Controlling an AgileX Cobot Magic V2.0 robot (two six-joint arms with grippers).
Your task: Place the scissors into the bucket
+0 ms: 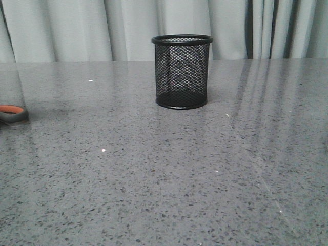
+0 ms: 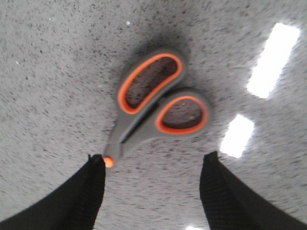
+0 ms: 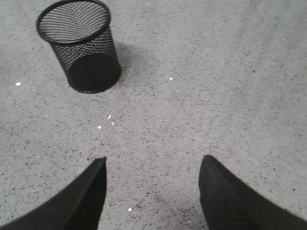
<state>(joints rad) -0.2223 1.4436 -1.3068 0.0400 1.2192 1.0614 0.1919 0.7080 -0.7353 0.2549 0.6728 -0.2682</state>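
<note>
The scissors (image 2: 153, 103) lie flat on the grey speckled table, grey handles with orange inserts. Their blades are hidden behind one finger of my left gripper (image 2: 152, 165). That gripper is open and empty, its fingers (image 2: 79, 196) wide apart just short of the handles. In the front view only one handle loop of the scissors (image 1: 12, 113) shows at the far left edge. The bucket (image 1: 182, 70), a black wire-mesh cup, stands upright at the table's far centre. It also shows in the right wrist view (image 3: 79, 45). My right gripper (image 3: 152, 165) is open and empty over bare table, well short of the bucket.
The grey speckled table (image 1: 164, 179) stretches across the front view. Pale curtains (image 1: 77, 28) hang behind its far edge. Bright light reflections (image 2: 273, 60) lie on the table beside the scissors.
</note>
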